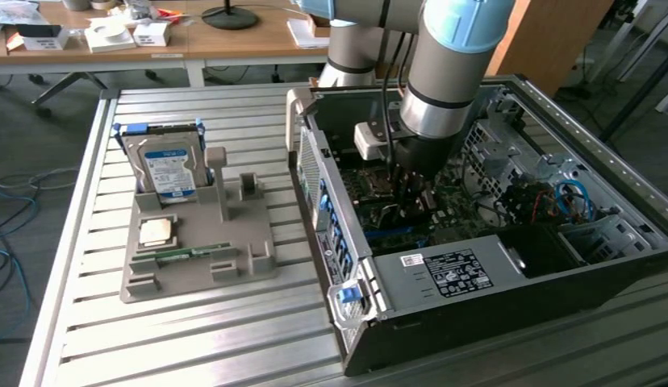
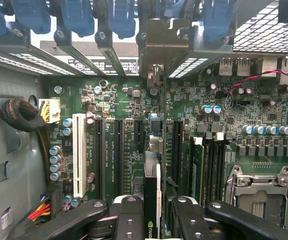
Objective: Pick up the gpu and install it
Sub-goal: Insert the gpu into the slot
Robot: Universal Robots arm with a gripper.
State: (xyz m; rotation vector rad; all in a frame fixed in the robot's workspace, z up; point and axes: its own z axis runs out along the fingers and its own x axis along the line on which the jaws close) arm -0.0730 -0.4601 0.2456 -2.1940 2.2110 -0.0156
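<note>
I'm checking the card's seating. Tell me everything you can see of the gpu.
Seen edge-on from the wrist view, the gpu is a thin dark card standing upright, with a green logo at its near end and what looks like its pale metal bracket at the rear slot openings. It sits below the gripper, lined up among the black motherboard slots. Full seating cannot be judged.

The arm (image 1: 452,72) reaches in from 12 o'clock in the exterior view, wrist vertical. The gripper (image 1: 413,193) points toward 6 o'clock, fingers (image 2: 129,220) clamped on the gpu (image 2: 151,200).
</note>
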